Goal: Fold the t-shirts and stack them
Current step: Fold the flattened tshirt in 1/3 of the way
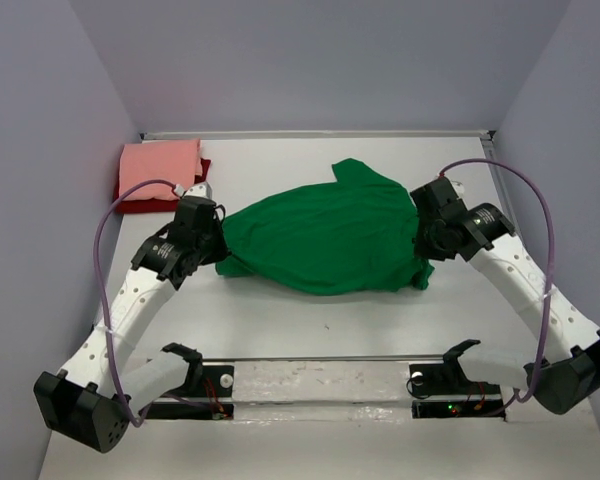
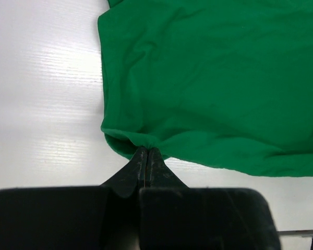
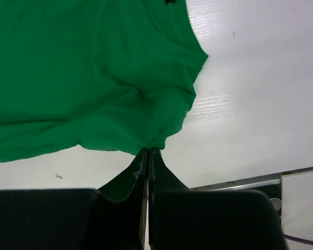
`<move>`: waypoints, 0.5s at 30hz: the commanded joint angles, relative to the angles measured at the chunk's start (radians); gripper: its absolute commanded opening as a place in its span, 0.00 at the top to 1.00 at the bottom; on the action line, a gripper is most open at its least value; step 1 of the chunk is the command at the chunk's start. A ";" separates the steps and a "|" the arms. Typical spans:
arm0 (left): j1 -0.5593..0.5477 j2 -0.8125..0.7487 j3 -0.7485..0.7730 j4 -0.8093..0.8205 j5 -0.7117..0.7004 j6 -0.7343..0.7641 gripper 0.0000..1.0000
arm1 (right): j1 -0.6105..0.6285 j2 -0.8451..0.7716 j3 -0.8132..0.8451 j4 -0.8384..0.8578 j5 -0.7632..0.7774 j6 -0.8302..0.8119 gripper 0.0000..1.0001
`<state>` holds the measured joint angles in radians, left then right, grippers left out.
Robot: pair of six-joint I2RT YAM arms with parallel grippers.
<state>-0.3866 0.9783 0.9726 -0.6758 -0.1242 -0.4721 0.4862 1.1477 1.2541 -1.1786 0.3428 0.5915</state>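
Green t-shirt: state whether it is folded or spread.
Spread, not neatly folded: green t-shirt lies wide and rumpled between left gripper and right gripper.

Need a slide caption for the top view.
Left gripper and right gripper shut on opposite ends of the green t-shirt; salmon-pink t-shirt folded atop dark red t-shirt, far left.

The salmon-pink tee (image 1: 160, 170) hides most of the dark red tee (image 1: 145, 206); wrist views crop the green tee (image 2: 208, 78).

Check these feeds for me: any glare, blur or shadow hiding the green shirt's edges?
Top view: even light, green t-shirt sharp, only a soft shadow at its near hem. Left wrist: table glares white, hem crisp, left gripper body dark and soft. Right wrist: same glare, right gripper body likewise.
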 commanded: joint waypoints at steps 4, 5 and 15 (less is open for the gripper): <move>-0.005 0.060 0.038 0.025 -0.043 -0.022 1.00 | -0.021 0.101 0.088 0.056 0.111 0.019 1.00; -0.005 0.065 0.038 0.025 -0.048 -0.026 1.00 | -0.021 0.110 0.091 0.054 0.114 0.025 1.00; -0.003 0.082 0.057 0.002 -0.072 -0.046 1.00 | -0.124 0.187 0.179 0.034 0.191 0.018 1.00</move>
<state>-0.3866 1.0630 0.9771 -0.6712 -0.1665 -0.4988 0.4152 1.3300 1.3682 -1.1587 0.4591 0.6056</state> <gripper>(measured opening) 0.014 0.020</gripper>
